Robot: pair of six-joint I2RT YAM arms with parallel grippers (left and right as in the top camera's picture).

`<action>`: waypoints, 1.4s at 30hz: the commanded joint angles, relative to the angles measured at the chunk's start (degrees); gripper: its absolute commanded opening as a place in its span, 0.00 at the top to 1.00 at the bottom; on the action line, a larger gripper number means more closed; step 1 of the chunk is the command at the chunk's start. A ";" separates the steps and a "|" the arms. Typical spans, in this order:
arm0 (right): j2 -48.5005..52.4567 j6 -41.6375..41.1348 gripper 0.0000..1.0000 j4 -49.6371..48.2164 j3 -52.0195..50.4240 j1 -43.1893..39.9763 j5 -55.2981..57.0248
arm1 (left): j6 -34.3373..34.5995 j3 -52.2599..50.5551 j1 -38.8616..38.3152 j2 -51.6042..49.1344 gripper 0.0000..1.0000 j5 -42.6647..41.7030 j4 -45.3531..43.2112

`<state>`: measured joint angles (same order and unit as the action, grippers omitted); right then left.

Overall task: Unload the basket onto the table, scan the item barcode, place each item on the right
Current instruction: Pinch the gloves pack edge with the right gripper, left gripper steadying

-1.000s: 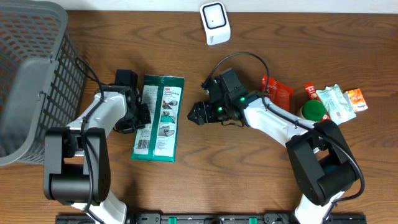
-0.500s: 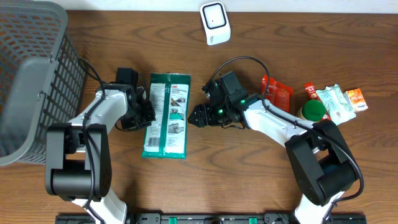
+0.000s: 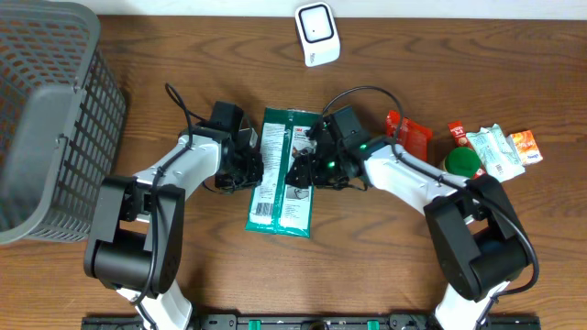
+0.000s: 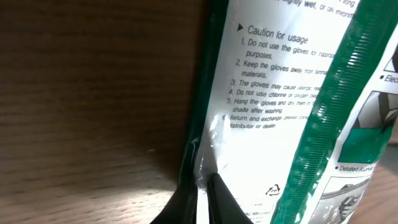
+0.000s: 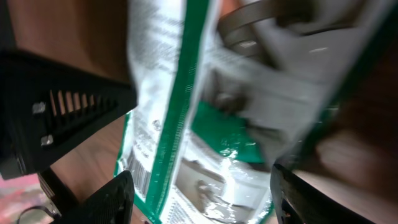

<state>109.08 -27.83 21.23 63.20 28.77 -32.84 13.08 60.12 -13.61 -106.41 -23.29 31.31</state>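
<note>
A flat green and white glove package (image 3: 282, 170) lies on the wooden table between both arms. My left gripper (image 3: 249, 169) is shut on its left edge; in the left wrist view the dark fingertips (image 4: 227, 202) pinch the clear seam of the package (image 4: 292, 93). My right gripper (image 3: 299, 170) hovers open over the package's right half. Seen from the right wrist, its gripper (image 5: 202, 190) straddles the package (image 5: 186, 124), and a barcode (image 5: 142, 177) shows near the left finger. A white scanner (image 3: 317, 34) stands at the table's back edge.
A grey mesh basket (image 3: 46, 110) fills the left side. To the right lie a red packet (image 3: 410, 137), a green-capped item (image 3: 461, 163) and white and orange packets (image 3: 500, 149). Cables loop above both wrists.
My left gripper has dragged the package to the right, towards the table's middle. The right gripper now sits over the package's right side, its jaws slightly narrower.
</note>
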 commanded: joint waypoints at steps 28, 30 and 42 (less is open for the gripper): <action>0.02 -11.30 0.47 -28.72 -20.74 -1.18 -5.62 | -0.13 -1.46 -0.24 -2.19 0.89 0.83 -1.01; 0.02 -11.15 0.47 -33.55 -21.81 -1.31 -5.64 | -0.13 -1.46 -0.24 -2.19 0.89 0.83 -1.09; 0.02 -11.32 0.55 -40.46 -21.97 -0.52 -6.64 | -0.13 -1.46 -0.24 -2.19 0.89 0.81 -1.46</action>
<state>107.79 -38.85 -18.59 42.02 27.00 -40.29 13.23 60.05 -13.67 -106.52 -23.68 30.13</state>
